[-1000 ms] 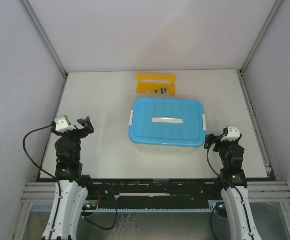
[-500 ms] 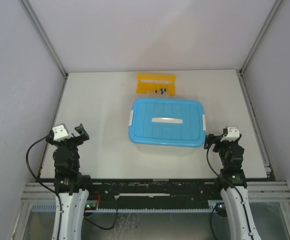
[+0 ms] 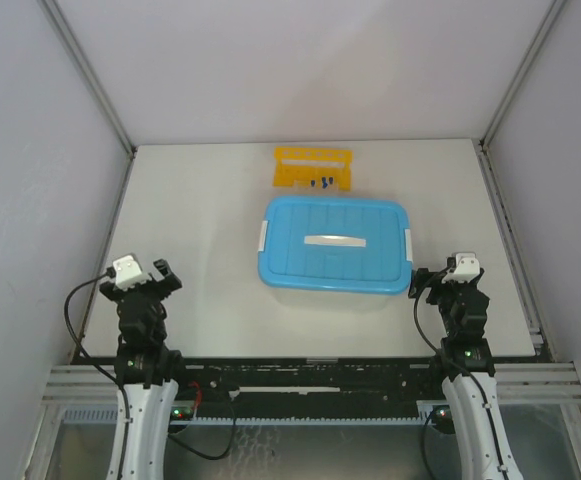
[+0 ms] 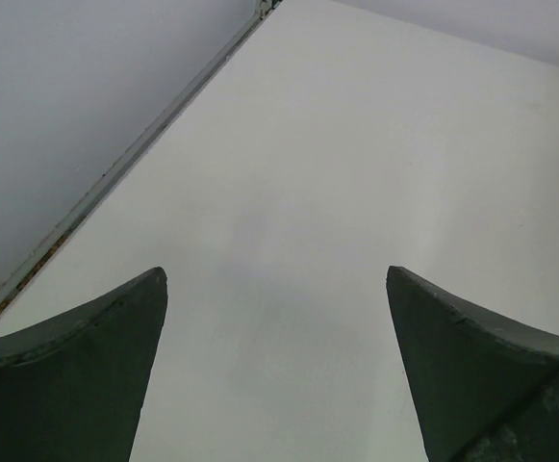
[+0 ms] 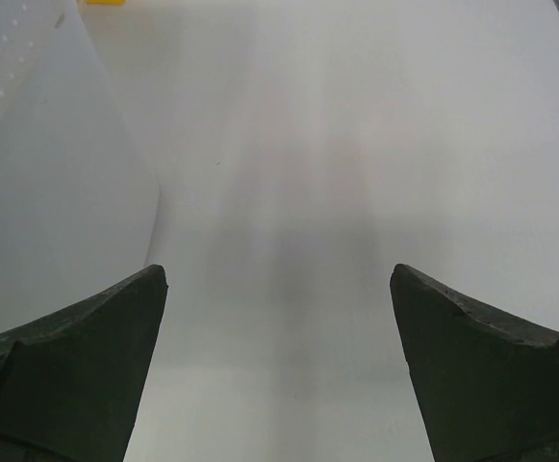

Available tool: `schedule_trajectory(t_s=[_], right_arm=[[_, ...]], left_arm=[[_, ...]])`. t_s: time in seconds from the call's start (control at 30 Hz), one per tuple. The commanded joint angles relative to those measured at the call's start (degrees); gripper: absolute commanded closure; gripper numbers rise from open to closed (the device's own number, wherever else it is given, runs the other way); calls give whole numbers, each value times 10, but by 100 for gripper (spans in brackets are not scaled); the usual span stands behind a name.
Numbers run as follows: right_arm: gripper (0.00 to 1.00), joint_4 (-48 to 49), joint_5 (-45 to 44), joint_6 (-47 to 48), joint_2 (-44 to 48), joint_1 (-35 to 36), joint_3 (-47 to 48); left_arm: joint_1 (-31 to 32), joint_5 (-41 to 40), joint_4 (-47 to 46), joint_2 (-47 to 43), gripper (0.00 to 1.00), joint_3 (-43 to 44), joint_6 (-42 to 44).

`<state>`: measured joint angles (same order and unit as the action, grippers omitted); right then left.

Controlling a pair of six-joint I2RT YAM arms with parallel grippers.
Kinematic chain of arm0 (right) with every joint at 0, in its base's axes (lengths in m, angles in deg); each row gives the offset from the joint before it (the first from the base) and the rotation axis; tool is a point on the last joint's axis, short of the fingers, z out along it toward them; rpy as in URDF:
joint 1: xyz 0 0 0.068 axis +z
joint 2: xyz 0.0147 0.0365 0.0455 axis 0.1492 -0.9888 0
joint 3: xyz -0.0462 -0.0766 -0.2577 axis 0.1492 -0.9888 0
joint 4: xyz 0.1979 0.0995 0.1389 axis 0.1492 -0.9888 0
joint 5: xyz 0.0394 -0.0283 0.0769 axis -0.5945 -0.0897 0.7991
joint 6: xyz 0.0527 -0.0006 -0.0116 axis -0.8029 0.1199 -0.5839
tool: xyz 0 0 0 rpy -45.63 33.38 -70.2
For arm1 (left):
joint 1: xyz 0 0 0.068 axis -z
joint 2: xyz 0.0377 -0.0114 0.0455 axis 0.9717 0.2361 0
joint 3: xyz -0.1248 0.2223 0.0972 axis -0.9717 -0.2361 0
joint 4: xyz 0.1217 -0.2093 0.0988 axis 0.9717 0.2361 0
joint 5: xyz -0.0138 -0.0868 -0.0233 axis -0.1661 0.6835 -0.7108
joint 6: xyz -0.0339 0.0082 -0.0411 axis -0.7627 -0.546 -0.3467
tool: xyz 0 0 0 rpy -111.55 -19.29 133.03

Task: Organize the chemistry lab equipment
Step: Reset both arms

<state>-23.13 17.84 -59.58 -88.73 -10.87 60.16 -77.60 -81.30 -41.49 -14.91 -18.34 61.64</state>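
Observation:
A yellow tube rack [image 3: 313, 165] lies at the back middle of the table, and a few small blue-capped tubes [image 3: 321, 183] rest at its near edge. My left gripper [image 3: 165, 273] hangs open over bare table near the front left corner, nothing between its fingers [image 4: 275, 274]. Near the front right, my right gripper [image 3: 432, 281] is open and empty too [image 5: 277, 271], just right of the tub. In the right wrist view a sliver of the yellow rack [image 5: 101, 2] shows at the top. Glass vessels, tongs and the green-tipped stick are out of view.
A big white tub closed with a blue lid [image 3: 335, 244] sits mid-table; its white wall [image 5: 58, 192] fills the left of the right wrist view. Grey side walls enclose the table, with a metal edge strip [image 4: 115, 173] along the left.
My left arm has drawn back toward the table's near left edge, its gripper still open. The right arm has not moved.

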Motion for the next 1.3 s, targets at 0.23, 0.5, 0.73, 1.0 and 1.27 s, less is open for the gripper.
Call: schedule_trajectory(t_s=[0.23, 0.5, 0.73, 1.0, 1.27], right_arm=[[0, 20, 4, 2, -2, -1, -3], [0, 20, 4, 2, -2, -2, -2], [0, 20, 4, 2, -1, -1, -2], [0, 20, 4, 2, -2, -2, -3], [0, 20, 4, 2, -2, -1, -2]], left_arm=[[29, 8, -1, -152, 0, -100, 73], [30, 42, -86, -142, 0, -171, 77], [30, 53, -99, -120, 0, -169, 80], [30, 51, -101, -117, 0, -169, 80], [30, 51, -103, -114, 0, -169, 80]])
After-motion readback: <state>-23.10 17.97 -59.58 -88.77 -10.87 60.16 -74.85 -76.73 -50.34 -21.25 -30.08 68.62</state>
